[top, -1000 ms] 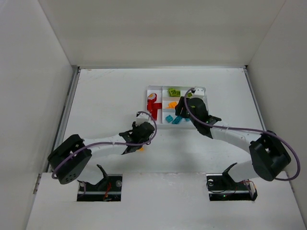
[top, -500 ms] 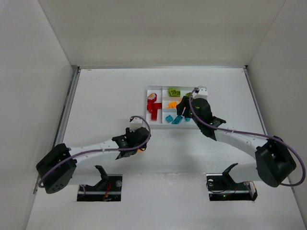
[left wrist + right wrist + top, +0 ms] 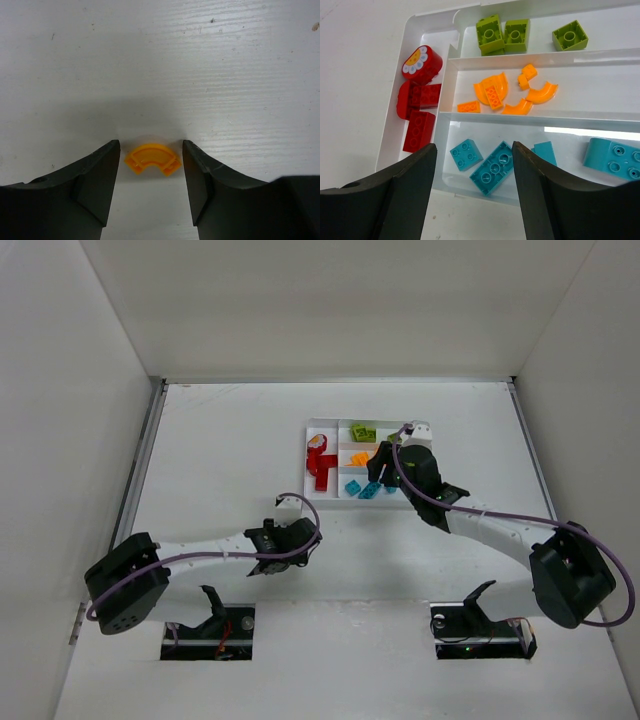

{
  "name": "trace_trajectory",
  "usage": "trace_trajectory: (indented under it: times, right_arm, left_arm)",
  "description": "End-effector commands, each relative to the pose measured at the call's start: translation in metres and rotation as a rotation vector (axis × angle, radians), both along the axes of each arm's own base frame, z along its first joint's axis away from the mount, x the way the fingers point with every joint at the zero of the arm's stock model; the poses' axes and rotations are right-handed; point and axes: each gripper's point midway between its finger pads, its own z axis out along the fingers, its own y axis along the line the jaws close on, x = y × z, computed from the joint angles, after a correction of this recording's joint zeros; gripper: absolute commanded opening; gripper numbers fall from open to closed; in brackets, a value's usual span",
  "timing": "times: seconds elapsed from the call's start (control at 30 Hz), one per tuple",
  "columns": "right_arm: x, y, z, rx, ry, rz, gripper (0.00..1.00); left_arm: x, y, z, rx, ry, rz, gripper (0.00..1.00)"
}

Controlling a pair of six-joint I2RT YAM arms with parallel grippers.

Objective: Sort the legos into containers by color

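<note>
Orange curved plastic lego arc (image 3: 152, 158) flat on white table (image 3: 150, 60): likely light, stiff, slick. Left end effector (image 3: 151, 145) spread astride it; pinch arc's ends.

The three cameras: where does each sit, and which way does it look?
Top external: high behind both arms, looking down on them, the table and the tray.
Left wrist: on its arm, facing the table, open left gripper around an orange curved lego.
Right wrist: on its arm, looking into the tray past the open right gripper.
Shared: top and right wrist both show the tray.
</note>
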Motion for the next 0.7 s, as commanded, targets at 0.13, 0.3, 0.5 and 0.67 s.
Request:
trace_trajectory:
  times: [0.13,0.3,0.5,0.67]
  right_arm:
    - [0.006,0.007,0.015,0.039,-0.040,0.005,0.68]
    - [0.007,0.007,0.016,0.040,-0.042,0.005,0.68]
    - [0.006,0.007,0.019,0.044,-0.048,0.007,0.68]
    - [0.005,0.008,0.020,0.046,-0.050,0.008,0.68]
  left_arm:
    - [-0.014,0.007,-0.006,0.021,0.060,0.002,0.47]
    - [-0.016,0.013,0.000,0.026,0.068,0.047,0.54]
    - [-0.020,0.008,-0.004,0.019,0.083,0.032,0.58]
    - [-0.019,-0.001,-0.005,-0.001,0.070,0.013,0.51]
